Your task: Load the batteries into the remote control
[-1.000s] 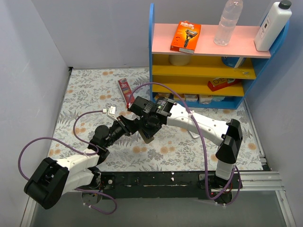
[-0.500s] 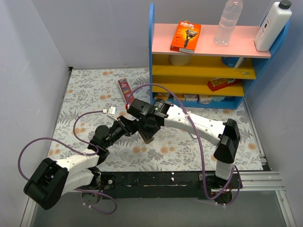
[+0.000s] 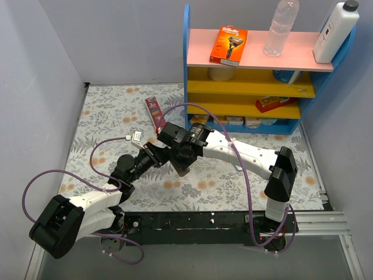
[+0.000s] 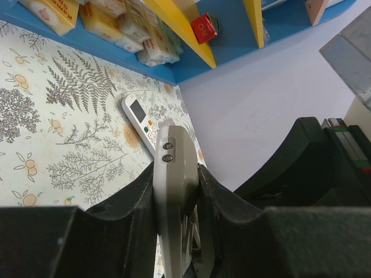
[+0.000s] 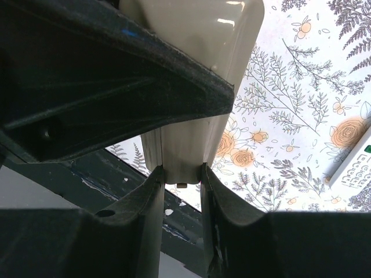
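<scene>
A beige-grey remote control (image 3: 181,167) is held in the air between both arms, above the floral mat. My left gripper (image 3: 157,154) is shut on its sides; in the left wrist view the remote (image 4: 175,168) stands edge-on between the fingers (image 4: 130,202), with my left gripper (image 4: 177,194) closed around it. My right gripper (image 3: 178,153) is shut on the remote's narrow end (image 5: 181,159), where a small tab shows between the fingers of my right gripper (image 5: 181,182). No batteries are in view.
A second, white remote (image 4: 142,119) lies on the mat near the shelf; it also shows in the right wrist view (image 5: 355,165). A red pack (image 3: 154,111) lies at the back. A blue and yellow shelf unit (image 3: 187,70) stands at the back right, with a razor box and bottles on top.
My right arm has shifted slightly left. The left arm and the remote have hardly moved.
</scene>
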